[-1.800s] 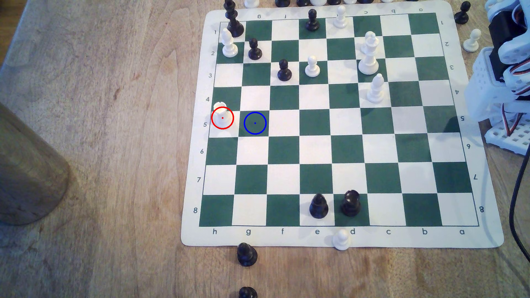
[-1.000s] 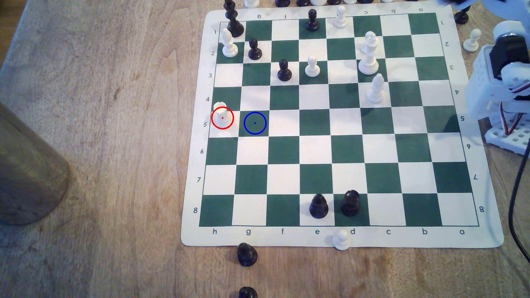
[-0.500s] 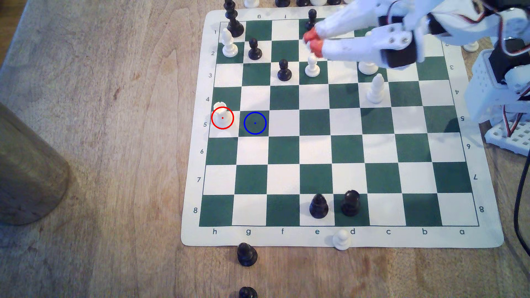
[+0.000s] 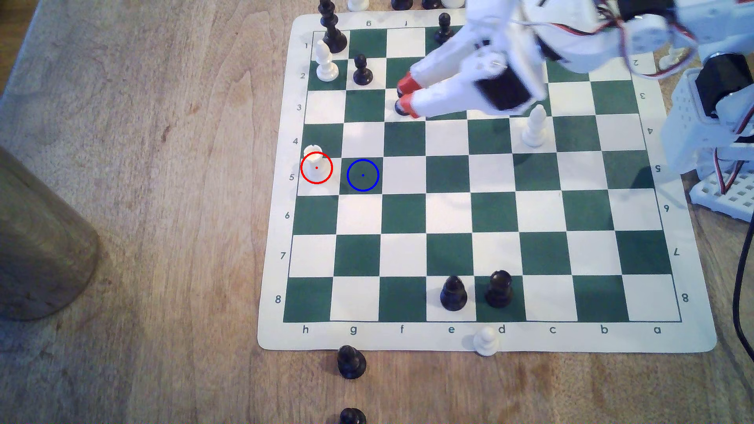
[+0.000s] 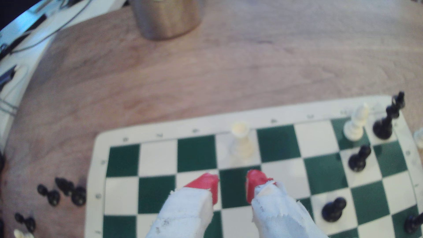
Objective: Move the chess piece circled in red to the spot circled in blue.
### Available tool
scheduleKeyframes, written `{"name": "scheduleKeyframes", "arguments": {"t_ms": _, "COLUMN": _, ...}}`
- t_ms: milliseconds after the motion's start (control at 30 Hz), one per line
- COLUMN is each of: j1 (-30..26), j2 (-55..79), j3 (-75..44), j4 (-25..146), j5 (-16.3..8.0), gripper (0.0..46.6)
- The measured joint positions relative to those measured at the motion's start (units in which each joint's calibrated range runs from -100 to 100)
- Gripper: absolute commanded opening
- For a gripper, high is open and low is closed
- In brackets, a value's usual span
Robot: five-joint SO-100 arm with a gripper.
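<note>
My fingers (image 4: 408, 96) hang parted and empty over the board's third row. The chess piece (image 4: 316, 165) stands upright on the h5 edge square, down and to the exterior view's left of them; the spot (image 4: 362, 175) adjoins it rightward.

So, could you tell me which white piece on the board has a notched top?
The short white rook in the red circle; the other white pieces here show rounded or pointed heads.

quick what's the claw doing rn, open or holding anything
Claw: open, holding nothing; its red tips are apart over the board, short of the white rook.
</note>
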Motion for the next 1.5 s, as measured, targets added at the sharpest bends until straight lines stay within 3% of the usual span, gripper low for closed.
{"name": "scheduleKeyframes", "arguments": {"t_ms": 133, "j1": -0.2, "j2": 7.1, "j3": -2.1, "j4": -2.9, "j5": -1.6, "gripper": 10.6}}
{"name": "scheduleKeyframes", "arguments": {"t_ms": 300, "j1": 0.7, "j2": 14.5, "j3": -2.8, "j4": -6.5, "j5": -1.7, "gripper": 12.8}}
{"name": "scheduleKeyframes", "arguments": {"t_ms": 733, "j1": 2.9, "j2": 32.1, "j3": -3.0, "j4": -27.3, "j5": 0.1, "gripper": 18.1}}
{"name": "scheduleKeyframes", "arguments": {"t_ms": 1500, "j1": 1.2, "j2": 50.9, "j3": -12.7, "j4": -39.7, "j5": 0.1, "gripper": 16.8}}
